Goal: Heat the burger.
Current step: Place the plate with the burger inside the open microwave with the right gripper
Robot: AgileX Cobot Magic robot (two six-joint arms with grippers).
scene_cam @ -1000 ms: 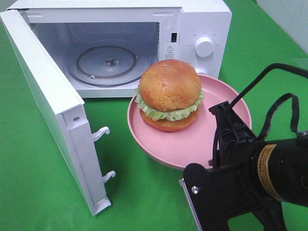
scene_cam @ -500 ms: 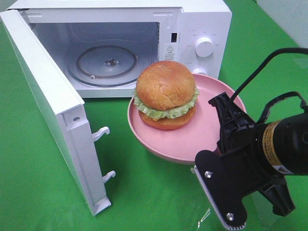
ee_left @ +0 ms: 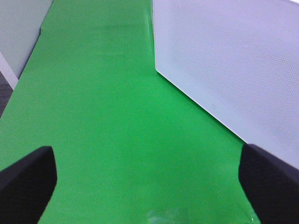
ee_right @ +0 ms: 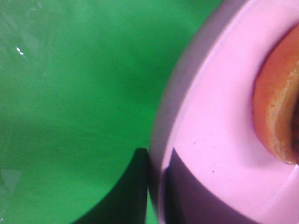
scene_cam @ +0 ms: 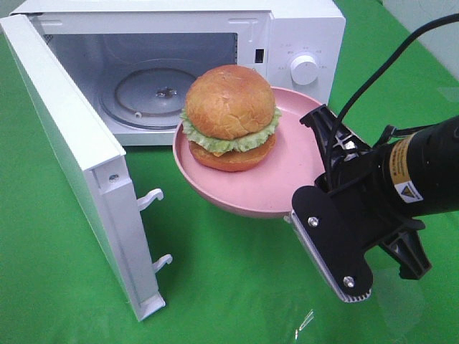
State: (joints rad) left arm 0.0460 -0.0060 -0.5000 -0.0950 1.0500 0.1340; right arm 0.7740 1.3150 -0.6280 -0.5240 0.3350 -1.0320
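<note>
A bright green tabletop (scene_cam: 57,287) fills the scene, evenly lit, with faint glossy glints near the front right. A pale wall (scene_cam: 430,21) shows at the far right corner. The left wrist view shows a pale panel (ee_left: 18,32) bordering the green.

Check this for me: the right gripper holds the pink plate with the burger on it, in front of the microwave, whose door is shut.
Not quite: the door is open, swung wide, as the exterior high view shows. The rest holds: the right gripper grips the rim of the plate, with the burger on it, in front of the microwave.
</note>
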